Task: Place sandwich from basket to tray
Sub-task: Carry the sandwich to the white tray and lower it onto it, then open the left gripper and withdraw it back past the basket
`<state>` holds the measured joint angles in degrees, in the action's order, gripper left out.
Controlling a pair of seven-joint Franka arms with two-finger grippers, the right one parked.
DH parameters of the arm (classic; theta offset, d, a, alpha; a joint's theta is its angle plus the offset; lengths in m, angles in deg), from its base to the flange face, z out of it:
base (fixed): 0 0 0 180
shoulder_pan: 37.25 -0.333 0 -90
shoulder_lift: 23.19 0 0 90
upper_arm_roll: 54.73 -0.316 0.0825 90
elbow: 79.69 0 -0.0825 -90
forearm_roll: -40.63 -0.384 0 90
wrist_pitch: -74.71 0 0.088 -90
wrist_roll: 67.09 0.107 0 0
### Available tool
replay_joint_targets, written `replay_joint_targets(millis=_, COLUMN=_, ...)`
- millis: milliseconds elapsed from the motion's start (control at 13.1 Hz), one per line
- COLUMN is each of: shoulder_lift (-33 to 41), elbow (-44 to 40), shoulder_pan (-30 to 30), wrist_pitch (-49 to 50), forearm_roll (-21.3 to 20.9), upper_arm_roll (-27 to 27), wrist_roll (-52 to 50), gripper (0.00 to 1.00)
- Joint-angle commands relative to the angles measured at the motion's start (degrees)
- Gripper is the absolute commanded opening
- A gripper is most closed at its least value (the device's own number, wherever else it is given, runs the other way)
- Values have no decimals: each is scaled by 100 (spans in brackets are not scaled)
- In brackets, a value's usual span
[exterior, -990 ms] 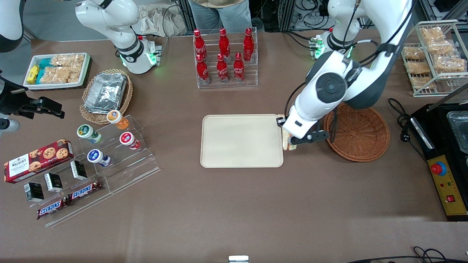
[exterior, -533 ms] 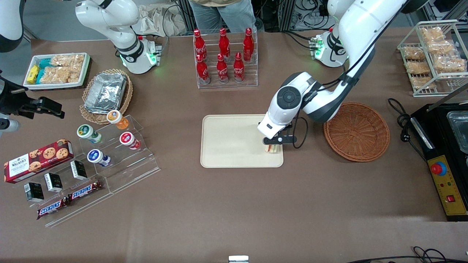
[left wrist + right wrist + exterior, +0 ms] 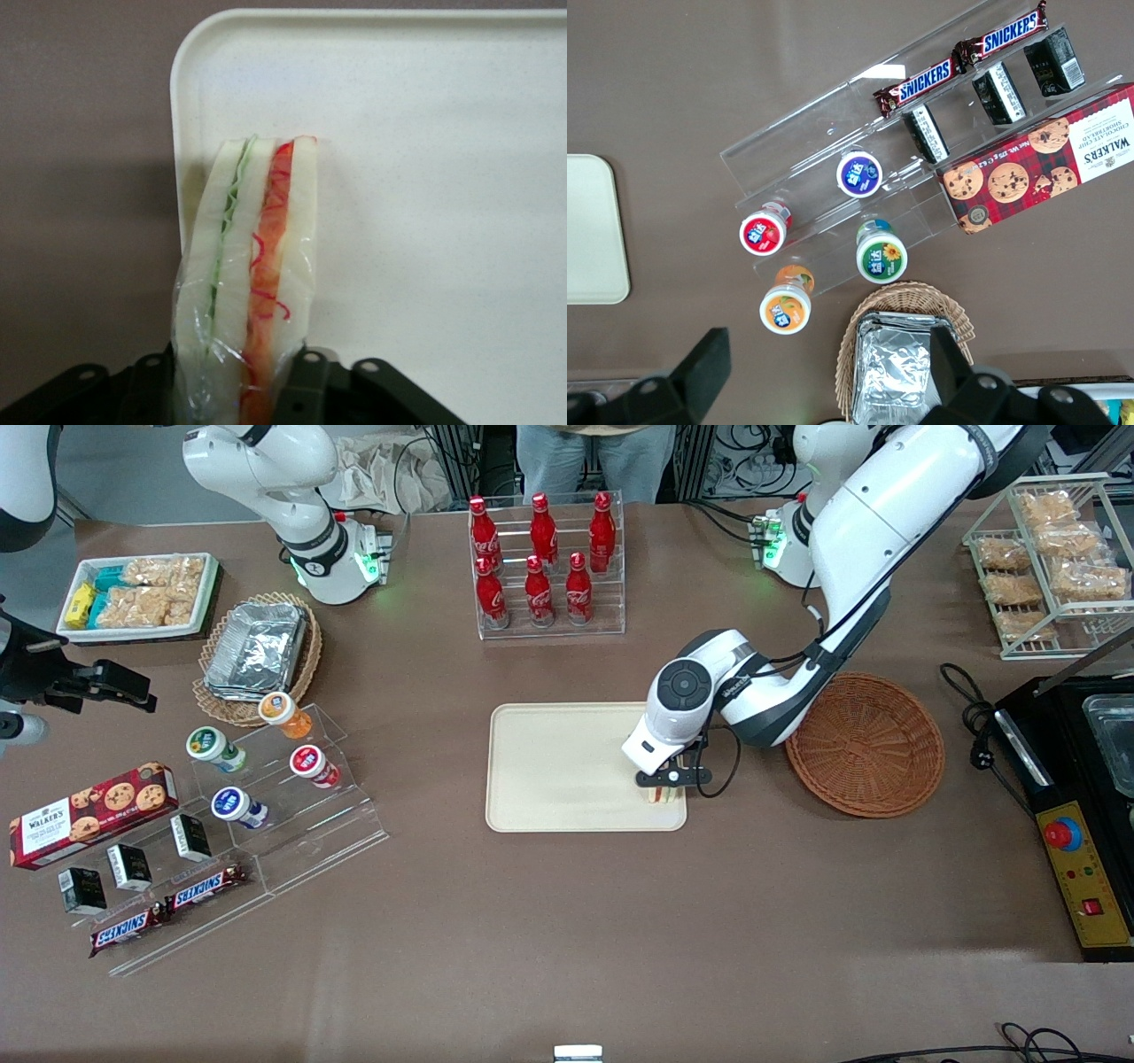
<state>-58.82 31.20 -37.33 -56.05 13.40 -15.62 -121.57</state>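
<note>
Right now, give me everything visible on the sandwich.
The sandwich is a wedge of white bread slices with a thin green layer and an orange-red layer between them, wrapped in clear film. It stands on edge, layers upright, clamped in the left arm's end effector. It sits over the cream tray, at the corner nearest the front camera on the wicker basket side. Whether it touches the tray can't be told.

Tool [image 3: 663, 790] over tray [image 3: 558, 771] corner; basket [image 3: 866, 744] nearby
</note>
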Motion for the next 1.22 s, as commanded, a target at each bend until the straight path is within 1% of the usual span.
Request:
replay_joint_targets(millis=0, shoulder_lift=-85, elbow=-287, shoulder_pan=34, wrist_pitch=59, forearm_roll=-161, upper_arm_roll=-9, wrist_roll=-141, gripper=100)
replay_joint_targets(millis=76, shoulder_lift=11, elbow=-427, shoulder_pan=17, wrist_pitch=364, forearm_roll=-91, upper_arm_roll=26, wrist_roll=-176, gripper=100)
replay_joint_targets(millis=152, shoulder_lift=143, elbow=-820, shoulder_pan=17, wrist_pitch=950, forearm_roll=-20, upper_arm_roll=52, wrist_roll=-177, gripper=100)
replay_joint_targets(millis=229, shoulder_lift=196, elbow=-1346, shoulder_pan=0, wrist_pitch=1600, forearm_roll=215, upper_arm_roll=166, wrist_roll=-116, gripper=100)
replay_joint_targets(millis=381, shoulder_lift=258, elbow=-2453, shoulder_pan=-53, wrist_pitch=2883, forearm_roll=699, upper_arm_roll=193, wrist_roll=260, gripper=100)
replay_joint_targets(millis=457, shoulder_lift=336, elbow=-2798, shoulder_pan=-132, wrist_pitch=3298, forearm_roll=744, upper_arm_roll=193, wrist_roll=611, gripper=100)
replay_joint_targets(millis=533, shoulder_lift=468, elbow=-2888, shoulder_pan=-333, wrist_pitch=3433, forearm_roll=754, upper_arm_roll=193, wrist_roll=893, gripper=100)
replay_joint_targets(millis=610, shoulder_lift=643, elbow=-2889, shoulder_pan=-622, wrist_pitch=3452, forearm_roll=884, upper_arm_roll=202, wrist_roll=1261, gripper=100)
replay_joint_targets(millis=686, shoulder_lift=836, elbow=-2889, shoulder_pan=-894, wrist_pitch=3469, forearm_roll=1147, upper_arm_roll=193, wrist_roll=1769, gripper=100)
replay_joint_targets(millis=762, shoulder_lift=977, elbow=-2881, shoulder_pan=-1141, wrist_pitch=3478, forearm_roll=1254, upper_arm_roll=184, wrist_roll=2105, gripper=100)
replay_joint_targets(millis=990, shoulder_lift=1163, elbow=-2916, shoulder_pan=-1389, wrist_pitch=3469, forearm_roll=1272, upper_arm_roll=176, wrist_roll=2223, gripper=100)
replay_joint_targets(millis=1143, shoulder_lift=1207, elbow=-2916, shoulder_pan=-1696, wrist_pitch=3452, forearm_roll=1272, upper_arm_roll=202, wrist_roll=2319, gripper=100)
